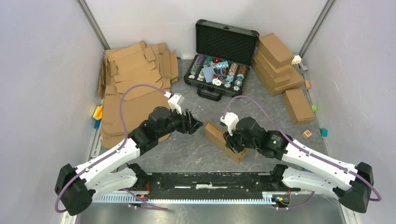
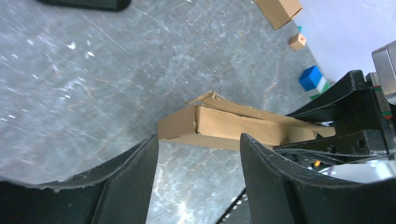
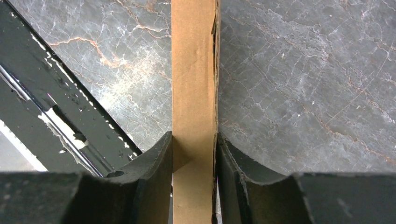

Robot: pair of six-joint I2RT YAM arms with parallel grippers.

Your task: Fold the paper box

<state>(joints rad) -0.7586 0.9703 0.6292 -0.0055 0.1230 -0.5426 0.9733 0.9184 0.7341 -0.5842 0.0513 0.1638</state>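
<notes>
The paper box (image 1: pixel 223 140) is folded into a shallow brown shape and is held up above the middle of the table. My right gripper (image 1: pixel 232 142) is shut on it, both fingers pressed flat against its two broad faces (image 3: pixel 194 154). In the right wrist view the box's thin side (image 3: pixel 194 70) runs straight up from between the fingers. My left gripper (image 1: pixel 200 124) is open just left of the box's far end, not touching it. The left wrist view shows that end of the box (image 2: pixel 219 126) beyond my spread fingers (image 2: pixel 140 158).
A stack of flat cardboard blanks (image 1: pixel 135 88) lies at the back left. An open black case (image 1: pixel 219 60) of small parts sits at the back centre. Finished brown boxes (image 1: pixel 280 65) are piled at the back right, with small coloured blocks (image 1: pixel 323 132) near the right wall.
</notes>
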